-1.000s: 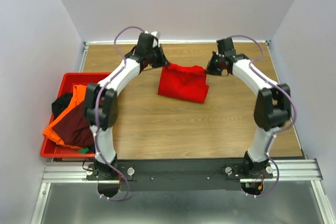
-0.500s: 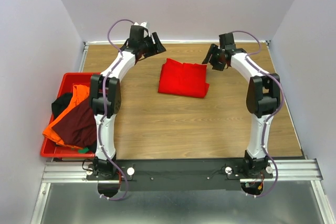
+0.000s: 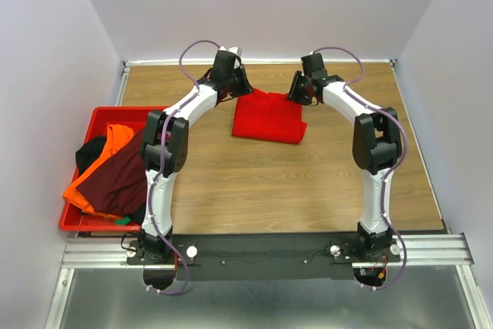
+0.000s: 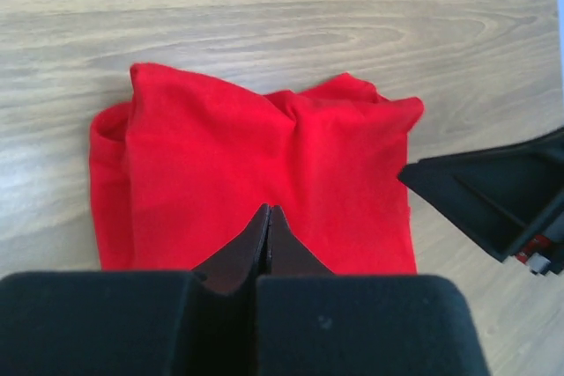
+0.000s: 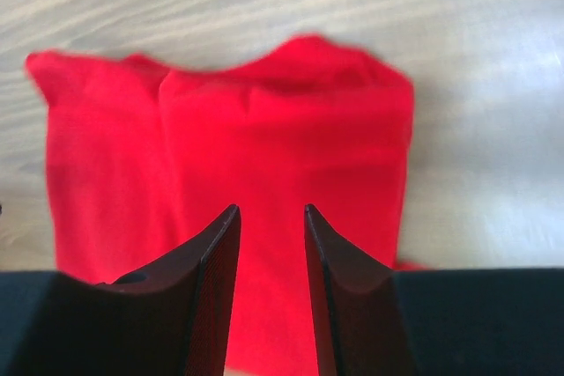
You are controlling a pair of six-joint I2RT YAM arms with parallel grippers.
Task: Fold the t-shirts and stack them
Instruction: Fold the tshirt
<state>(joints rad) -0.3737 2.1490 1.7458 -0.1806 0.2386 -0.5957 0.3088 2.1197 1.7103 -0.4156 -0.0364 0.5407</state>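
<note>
A bright red t-shirt (image 3: 268, 117) lies folded on the wooden table (image 3: 254, 182), toward its far side. My left gripper (image 3: 237, 88) hovers over the shirt's far left corner. In the left wrist view its jaws are shut tip to tip (image 4: 269, 210) above the red cloth (image 4: 264, 147), with nothing between them. My right gripper (image 3: 297, 91) hangs over the far right corner, open, and the red cloth (image 5: 264, 121) shows through the gap between its fingertips (image 5: 270, 210). The orange t-shirt (image 3: 115, 138), the maroon one (image 3: 119, 182) and the black one (image 3: 90, 153) lie heaped in the crate.
A red plastic crate (image 3: 98, 115) stands at the table's left edge with the shirts spilling over its left side. The right gripper's black body (image 4: 498, 200) shows at the right of the left wrist view. Grey walls close in the table on three sides.
The left gripper let go of the shirt's far left corner, swung back and away, then returned over it, shut. The right gripper moved left over the far right corner, open. The shirt has settled flat.
</note>
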